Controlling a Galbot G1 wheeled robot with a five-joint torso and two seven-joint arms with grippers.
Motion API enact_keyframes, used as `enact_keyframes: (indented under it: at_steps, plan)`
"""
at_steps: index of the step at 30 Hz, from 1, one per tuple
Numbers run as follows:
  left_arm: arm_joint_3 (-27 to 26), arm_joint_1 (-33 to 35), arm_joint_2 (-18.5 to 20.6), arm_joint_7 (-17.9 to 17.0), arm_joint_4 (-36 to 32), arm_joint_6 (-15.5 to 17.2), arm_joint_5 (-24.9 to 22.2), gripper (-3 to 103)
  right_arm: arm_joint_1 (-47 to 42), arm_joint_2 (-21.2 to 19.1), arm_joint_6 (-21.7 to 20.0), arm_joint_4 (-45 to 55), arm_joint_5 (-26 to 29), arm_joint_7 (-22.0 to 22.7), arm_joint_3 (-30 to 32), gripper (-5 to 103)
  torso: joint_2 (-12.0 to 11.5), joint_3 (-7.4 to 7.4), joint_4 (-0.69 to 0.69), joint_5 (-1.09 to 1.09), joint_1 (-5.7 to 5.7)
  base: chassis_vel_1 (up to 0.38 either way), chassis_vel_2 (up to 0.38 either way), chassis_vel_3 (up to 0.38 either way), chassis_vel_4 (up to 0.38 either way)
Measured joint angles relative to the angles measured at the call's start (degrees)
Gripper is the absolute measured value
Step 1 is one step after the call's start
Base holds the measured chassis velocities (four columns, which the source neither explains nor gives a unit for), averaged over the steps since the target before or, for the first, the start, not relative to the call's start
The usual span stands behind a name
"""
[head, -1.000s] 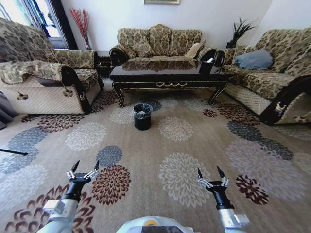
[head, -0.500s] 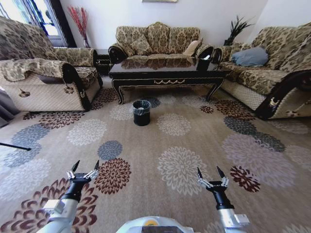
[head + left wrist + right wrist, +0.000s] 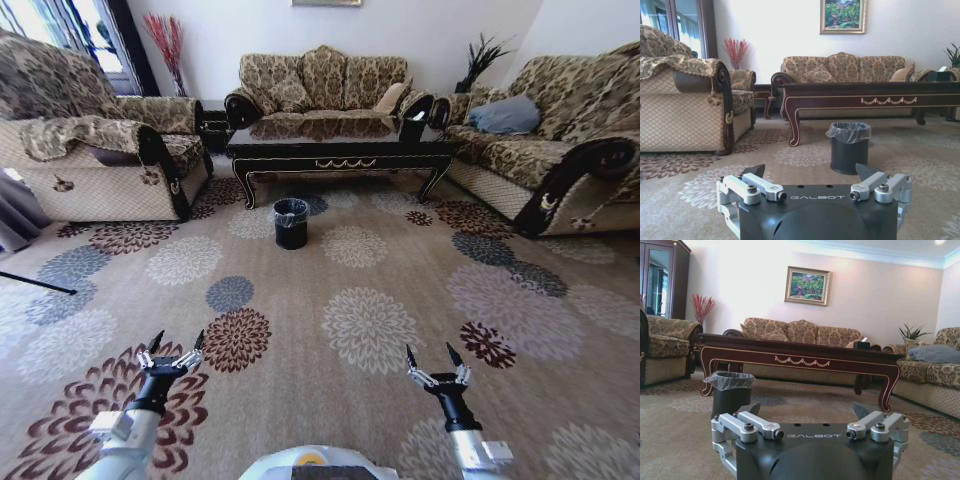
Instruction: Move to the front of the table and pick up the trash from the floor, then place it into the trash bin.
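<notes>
Everything in my head camera looks farther off than a second ago, so my robot has backed away. From up there, the long dark shiny table [image 3: 335, 140] sits far ahead. The small black bin [image 3: 291, 222] stands in front of it, a bit nearer my left gripper [image 3: 171, 349]. My right gripper [image 3: 434, 362] waits too. Both are wide open and hold nothing. My left wrist camera sees the bin straight ahead. My right wrist camera sees it off to one side. I can't find any trash on the flowery carpet [image 3: 370, 330].

View shifted by camera motion: glossy dark wood coffee table [image 3: 338, 150] and small black cylindrical lined bin [image 3: 291, 223] now framed higher, farther off.
</notes>
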Motion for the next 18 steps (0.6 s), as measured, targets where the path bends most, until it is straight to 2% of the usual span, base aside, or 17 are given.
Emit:
enact_keyframes:
  at_steps: [18]
  plan:
    - [0.0, 0.0, 0.0, 0.0, 0.0, 0.0, 0.0, 100, 0.0, 0.0, 0.0, 0.0, 0.0, 0.0, 0.0, 100, 0.0, 0.0, 0.0, 0.0, -0.01, 0.118, -0.124, -0.124, 0.121]
